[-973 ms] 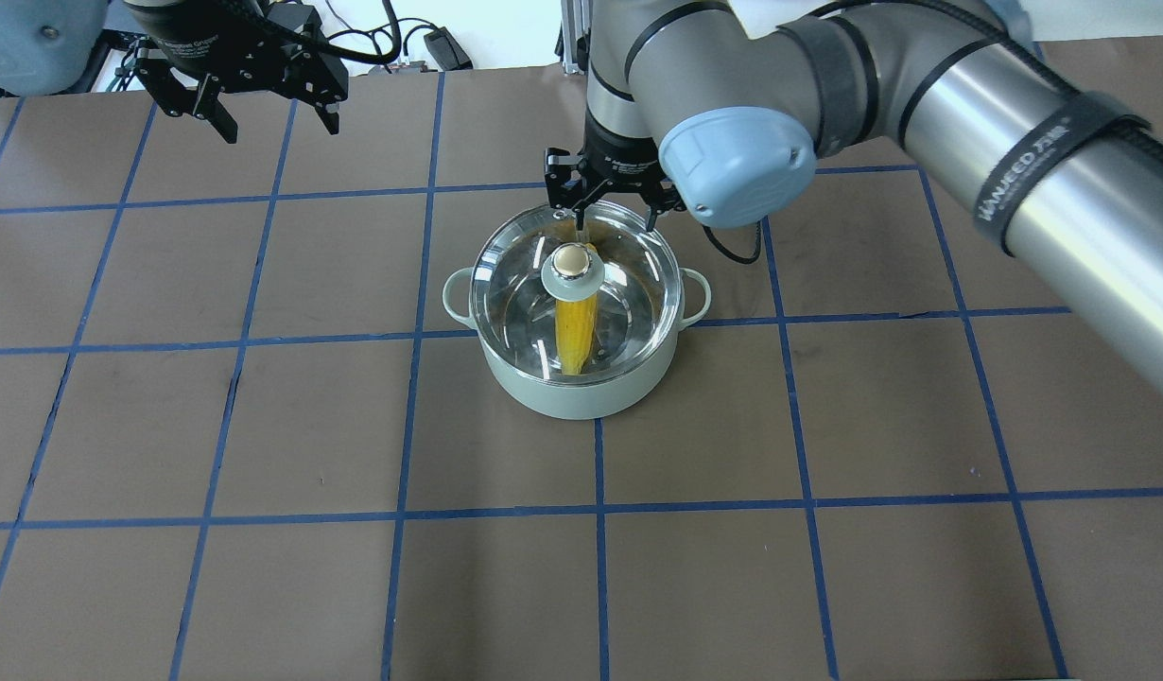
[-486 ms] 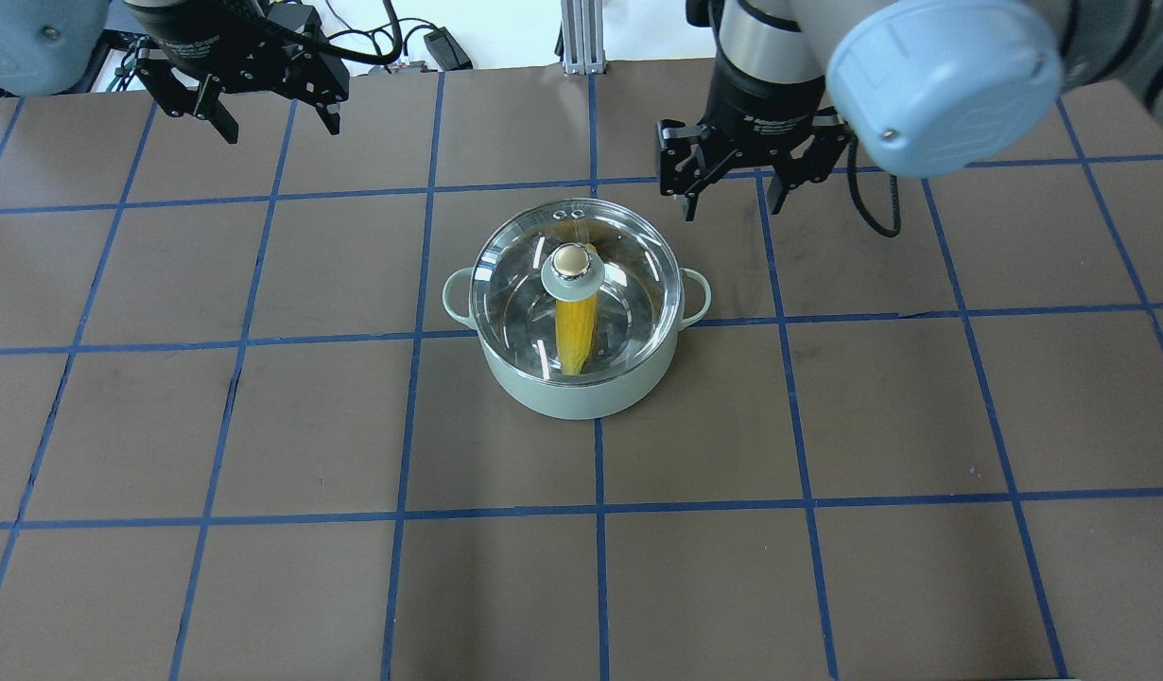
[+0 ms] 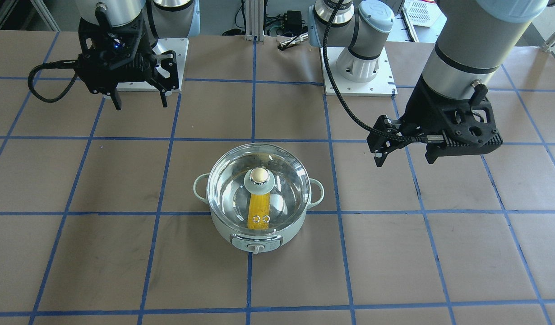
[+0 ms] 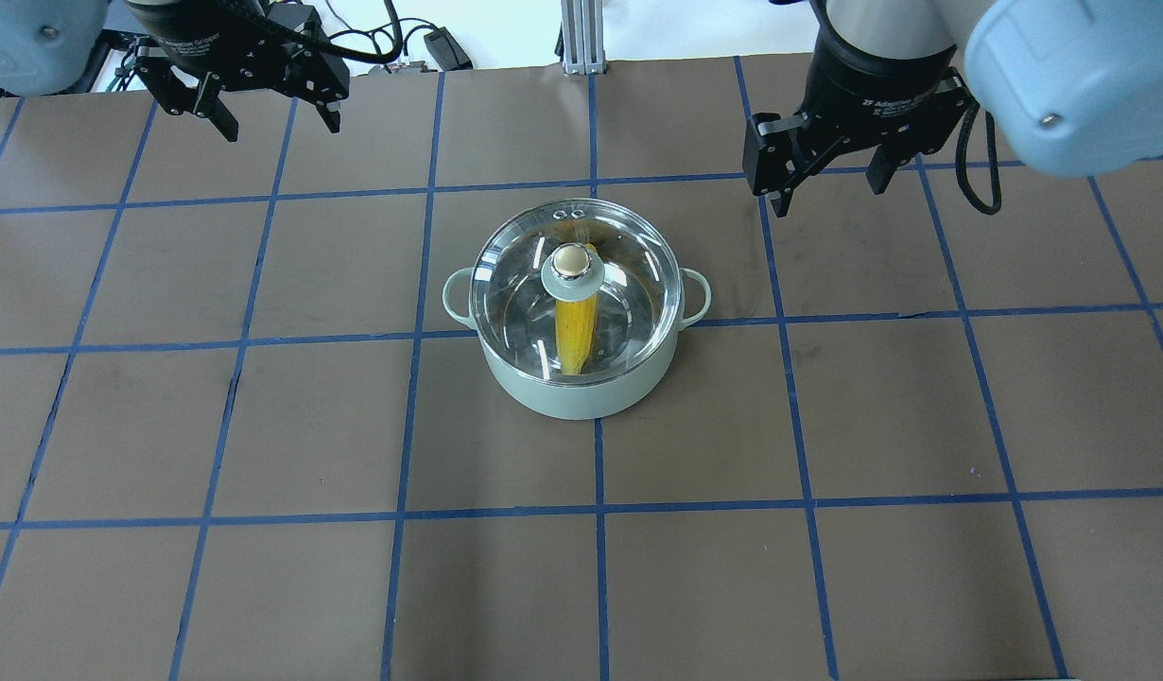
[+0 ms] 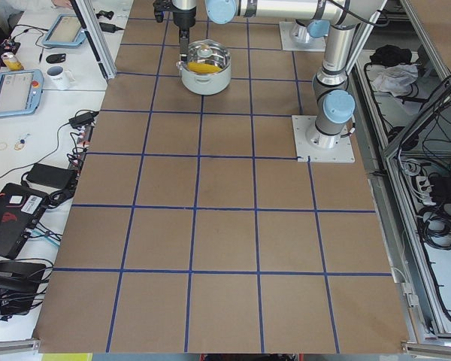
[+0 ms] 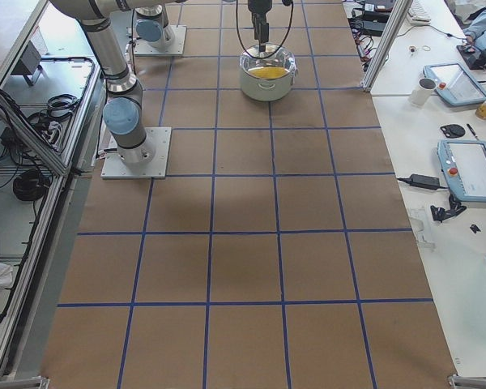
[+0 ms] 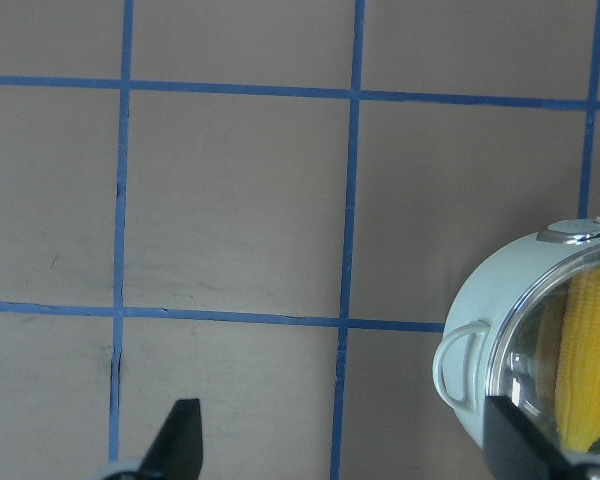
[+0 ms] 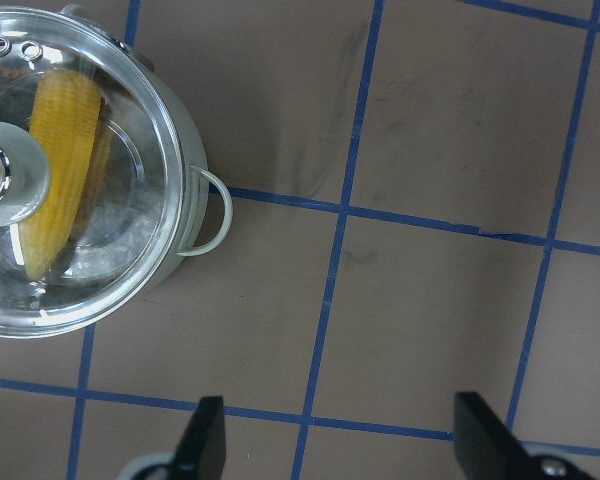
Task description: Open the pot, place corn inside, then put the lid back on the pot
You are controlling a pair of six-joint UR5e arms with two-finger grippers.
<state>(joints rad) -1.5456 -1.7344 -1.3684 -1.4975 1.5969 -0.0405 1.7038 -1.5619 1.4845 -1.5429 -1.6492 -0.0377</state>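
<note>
Glass domed lid [image 4: 629, 274] is covering yellow corn cob [image 4: 575, 333] in mint-green round pot [image 4: 581, 402], sitting nearer right gripper [image 4: 827, 191] than left gripper [image 4: 279, 123]; both are gaping empty.

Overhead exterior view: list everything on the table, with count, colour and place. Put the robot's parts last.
pot: one, pale mint green, near the table's middle, on a blue grid line.
lid: one, clear glass with a beige knob, seated on the pot.
corn: one, yellow, lying inside the pot under the lid.
table: one, brown with blue tape grid lines, fills the view.
left gripper: one, black, open and empty, above the far left of the table.
right gripper: one, black, open and empty, beyond the pot to its right.
</note>
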